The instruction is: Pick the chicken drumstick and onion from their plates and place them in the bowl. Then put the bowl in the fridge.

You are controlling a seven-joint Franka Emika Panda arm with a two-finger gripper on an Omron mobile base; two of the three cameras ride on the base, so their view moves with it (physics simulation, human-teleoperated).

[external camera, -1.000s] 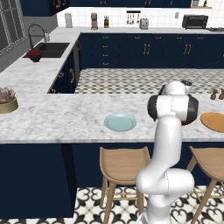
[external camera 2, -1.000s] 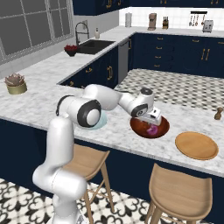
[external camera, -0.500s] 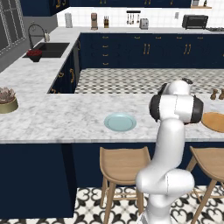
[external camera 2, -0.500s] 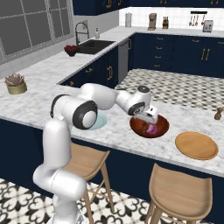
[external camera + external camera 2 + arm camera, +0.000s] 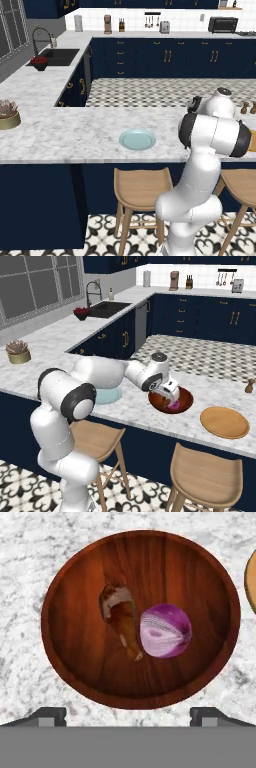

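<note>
In the hand view the two dark fingertips [image 5: 47, 716] sit far apart at the bottom corners, so the jaws stand wide open and grip nothing. Between and beyond them lies the bowl [image 5: 75, 587], a round, deep, glossy reddish-brown wooden bowl with visible grain, resting on the grey-white marbled desk [image 5: 20, 542]. Inside its hollow, left of centre, lies the chicken drumstick [image 5: 121, 618], brown and roasted, its thick meaty end away from the fingertips and its thin bone end toward them. Just right of it, touching or nearly touching, sits the onion [image 5: 166, 631], round and purple with a paler pink patch on its face. At the right edge a sliver of the tan wooden plate [image 5: 250, 574] shows, apart from the bowl.

In the left base view, the marbled desk carries a small beige planter [image 5: 9, 120] with a spiky plant at the far left, then the flat pale blue glazed plate [image 5: 137, 139] near the middle, bare of food. The white arm rises to the right of it.

In the right base view, the planter stands far left, the blue plate lies partly behind the arm's forearm, the gripper [image 5: 169, 394] hovers over the near rim of the bowl, and the smooth round wooden plate lies to the right, bare.
</note>
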